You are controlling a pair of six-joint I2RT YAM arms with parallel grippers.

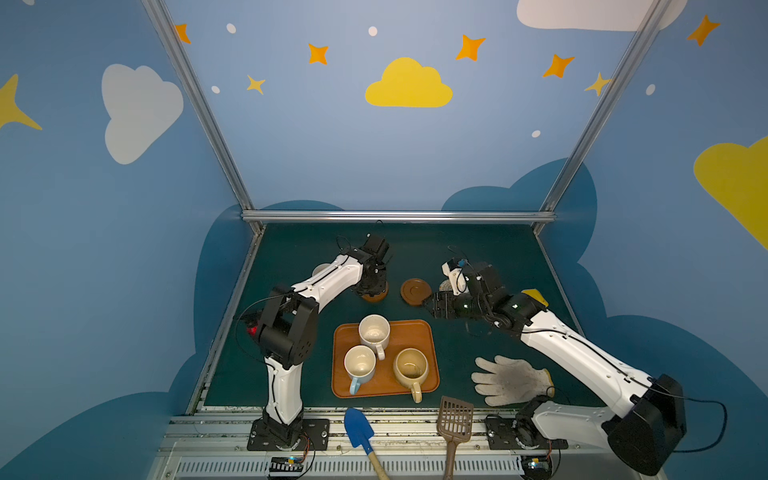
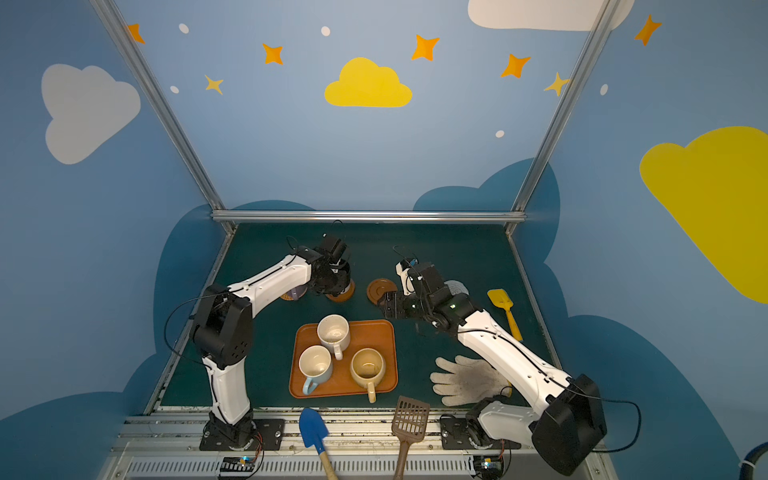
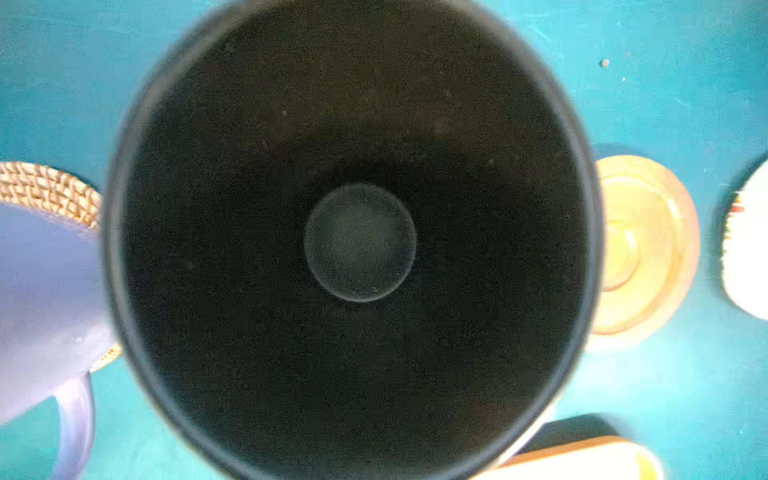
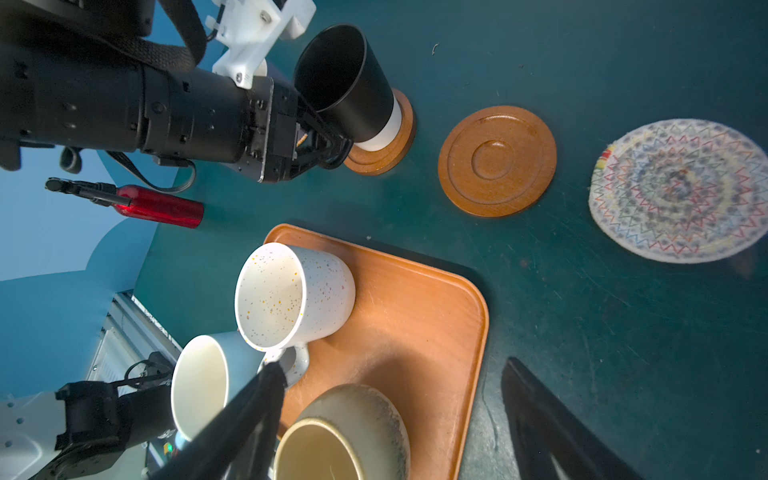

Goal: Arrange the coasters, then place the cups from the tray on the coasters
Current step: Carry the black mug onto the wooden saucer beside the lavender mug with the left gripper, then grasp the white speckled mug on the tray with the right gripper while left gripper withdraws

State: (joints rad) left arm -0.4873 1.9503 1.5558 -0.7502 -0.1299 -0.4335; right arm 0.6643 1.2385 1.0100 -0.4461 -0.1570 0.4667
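My left gripper (image 4: pixel 332 145) sits at the black mug (image 4: pixel 349 83), which stands on a wooden coaster (image 4: pixel 395 141) behind the tray (image 1: pixel 424 332). A second wooden coaster (image 1: pixel 414 291) lies right of it. Three mugs stand on the tray: speckled mug (image 1: pixel 374 332) rear, blue mug (image 1: pixel 359 365) front left, tan mug (image 1: pixel 410 368) front right. The glove (image 1: pixel 511 380) lies right of the tray.

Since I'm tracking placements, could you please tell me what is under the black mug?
The black mug stands on a brown wooden coaster, whose rim shows around its base. The coaster's centre is covered by the mug. The left gripper is at its handle side.
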